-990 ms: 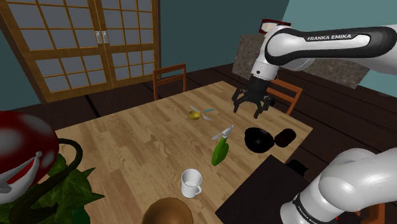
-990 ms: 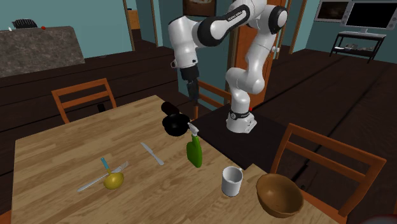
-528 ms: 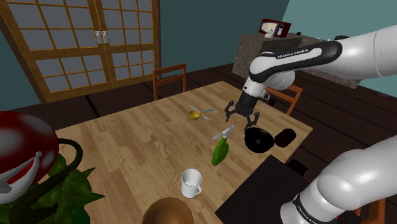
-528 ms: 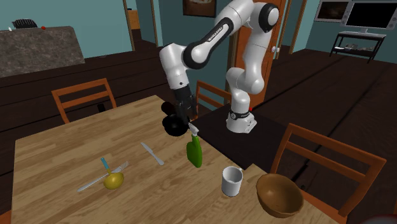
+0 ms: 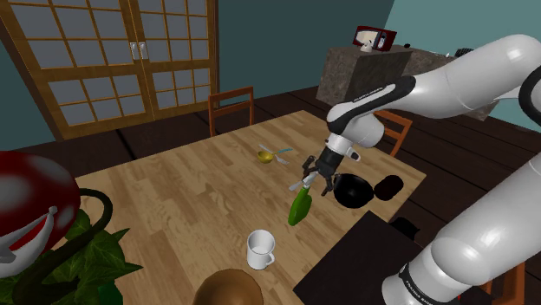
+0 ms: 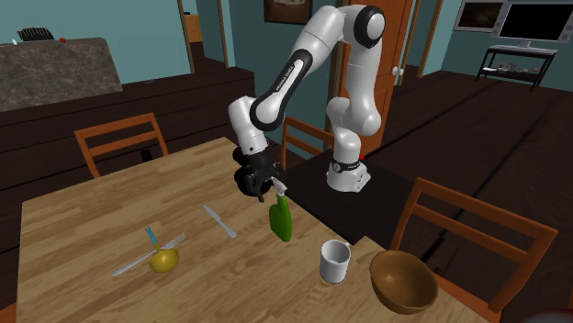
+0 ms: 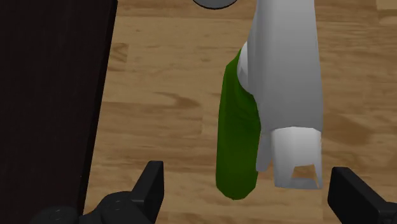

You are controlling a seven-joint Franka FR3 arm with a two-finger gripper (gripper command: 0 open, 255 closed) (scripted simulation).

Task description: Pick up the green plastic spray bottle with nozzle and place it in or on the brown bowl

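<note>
Spray bottle stands upright; I'm on approach, hand spread wide either side of its white nozzle, not touching. Next: lower, close, then carry to brown bowl.

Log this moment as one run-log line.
phase: pre-grasp | green spray bottle with white nozzle: upright on wooden table | black two-finger gripper: open around nozzle, no contact | brown round bowl: empty

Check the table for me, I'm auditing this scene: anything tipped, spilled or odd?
Nothing stands out. The green spray bottle stands upright below the open gripper; the white mug and brown bowl sit upright, and nothing is spilled.
</note>
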